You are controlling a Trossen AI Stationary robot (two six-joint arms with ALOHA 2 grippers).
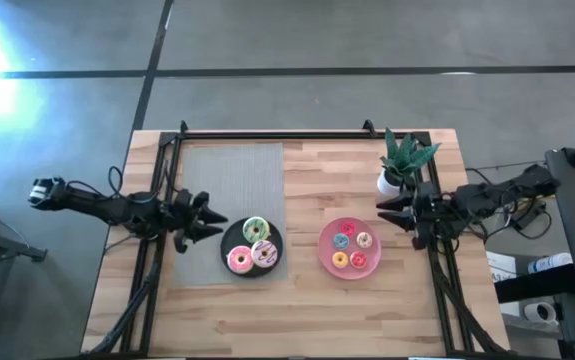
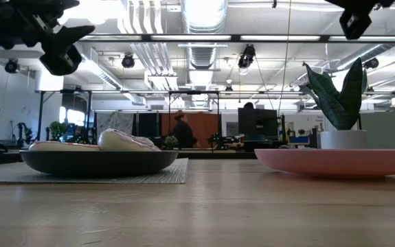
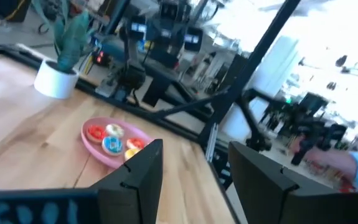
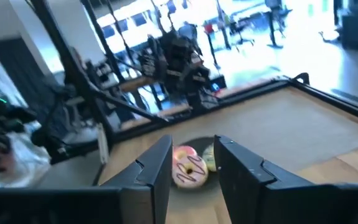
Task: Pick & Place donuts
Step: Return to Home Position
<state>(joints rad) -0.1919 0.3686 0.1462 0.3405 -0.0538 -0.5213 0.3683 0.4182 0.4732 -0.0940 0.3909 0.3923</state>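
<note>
A green donut [image 1: 256, 227], a white dark-streaked one [image 1: 264, 252] and a pink one [image 1: 239, 261] lie on a black plate [image 1: 228, 238], which sits on a grey mat [image 1: 229, 190]. Several tiny donuts [image 1: 351, 249] lie on a pink plate [image 1: 326, 250]. My left gripper [image 1: 210, 222] hangs open above the mat, just left of the black plate. My right gripper [image 1: 387, 212] hangs open just right of the pink plate. Both float well above the table in the low view. The left wrist view shows the pink plate [image 3: 94, 146] with tiny donuts; the right wrist view shows the pink donut [image 4: 188, 169].
A potted plant [image 1: 400, 163] in a white pot stands at the far right of the table, close behind my right gripper. A black frame [image 1: 277, 133] runs along the table's far edge and sides. Bare wood [image 1: 297, 310] lies along the near side.
</note>
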